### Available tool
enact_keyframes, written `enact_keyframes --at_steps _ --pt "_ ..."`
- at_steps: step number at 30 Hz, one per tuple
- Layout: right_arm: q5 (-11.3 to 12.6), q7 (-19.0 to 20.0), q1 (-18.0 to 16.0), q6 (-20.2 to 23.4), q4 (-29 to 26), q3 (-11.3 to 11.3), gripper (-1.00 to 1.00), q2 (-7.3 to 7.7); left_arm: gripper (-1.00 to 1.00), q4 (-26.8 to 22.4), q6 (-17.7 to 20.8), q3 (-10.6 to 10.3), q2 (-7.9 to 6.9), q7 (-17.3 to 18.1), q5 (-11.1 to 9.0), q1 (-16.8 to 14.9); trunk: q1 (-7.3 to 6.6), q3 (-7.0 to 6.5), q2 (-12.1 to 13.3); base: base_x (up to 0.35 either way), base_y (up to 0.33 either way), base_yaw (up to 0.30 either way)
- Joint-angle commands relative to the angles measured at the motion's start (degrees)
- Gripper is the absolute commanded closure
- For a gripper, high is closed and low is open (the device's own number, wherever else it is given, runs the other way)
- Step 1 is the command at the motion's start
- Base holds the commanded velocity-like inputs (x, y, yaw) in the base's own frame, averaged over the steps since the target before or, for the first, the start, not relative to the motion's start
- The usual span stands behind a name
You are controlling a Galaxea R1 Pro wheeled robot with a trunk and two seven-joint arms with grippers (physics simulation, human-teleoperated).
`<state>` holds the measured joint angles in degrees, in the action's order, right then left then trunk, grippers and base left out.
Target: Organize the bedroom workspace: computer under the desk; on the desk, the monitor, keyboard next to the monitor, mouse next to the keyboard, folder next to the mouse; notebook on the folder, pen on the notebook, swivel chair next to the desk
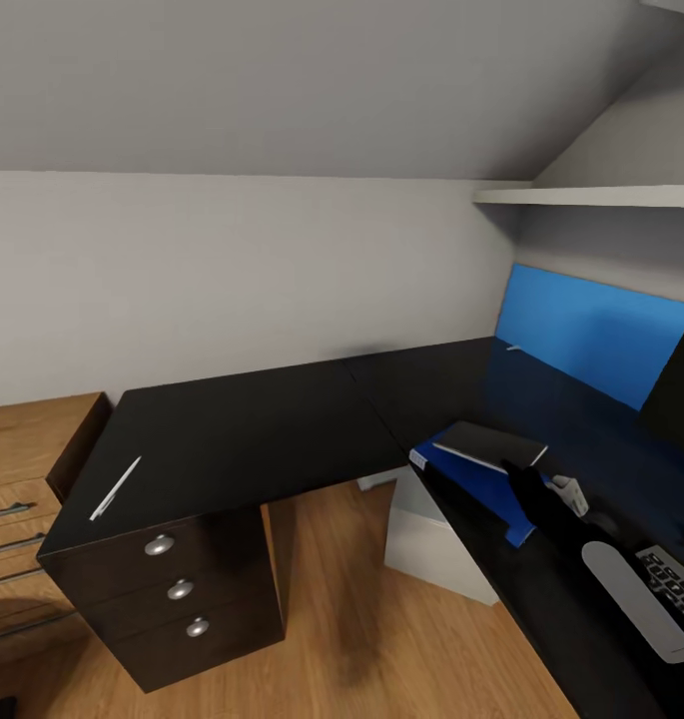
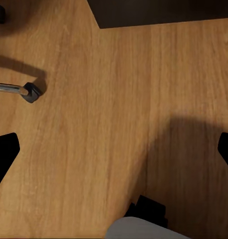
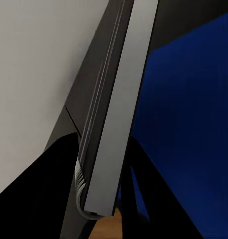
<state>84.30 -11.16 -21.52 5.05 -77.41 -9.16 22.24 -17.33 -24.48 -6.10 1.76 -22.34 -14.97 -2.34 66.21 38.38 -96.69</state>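
Notebook (image 3: 118, 99), the thin grey square booklet, sits between the fingers of your right tool (image 3: 94, 194). You cannot tell whether they clamp it or merely straddle it. It lies flat on the bright-blue rectangular folder (image 1: 476, 484) on the glossy black L-shaped bench (image 1: 242, 419). The silver-grey keyboard with black keys (image 1: 646, 594) is at five o'clock of the folder. Stacking looks done, so the pen step is next. The thin white stick pen (image 1: 116, 488) lies well apart, at nine o'clock across the bench. Your left tool (image 2: 114, 152) hangs spread wide and empty over the wooden floor (image 2: 104, 99). Let go cleanly, then bring that left tool up to the pen.
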Motion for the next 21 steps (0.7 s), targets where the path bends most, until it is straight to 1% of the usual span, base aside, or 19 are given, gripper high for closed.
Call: enact_keyframes --at_steps 1,13,21 --pt "0.3 -0.4 0.0 0.0 -0.1 -0.1 1.00 0.04 -1.00 0.0 -0.2 -0.5 -0.02 -0.3 -0.5 0.0 -0.01 0.06 0.0 -0.038 0.000 0.000" --pt "0.3 -0.4 -0.1 0.0 -0.1 -0.1 1.00 -0.40 -1.00 0.0 -0.3 -0.5 -0.04 -0.3 -0.5 0.0 -0.01 0.06 0.0 -0.007 0.000 0.000" --pt "0.3 -0.4 0.0 0.0 -0.1 -0.1 1.00 -0.42 -1.00 0.0 -0.3 -0.5 -0.01 -0.3 -0.5 0.0 -0.01 0.06 0.0 0.040 0.055 0.000"
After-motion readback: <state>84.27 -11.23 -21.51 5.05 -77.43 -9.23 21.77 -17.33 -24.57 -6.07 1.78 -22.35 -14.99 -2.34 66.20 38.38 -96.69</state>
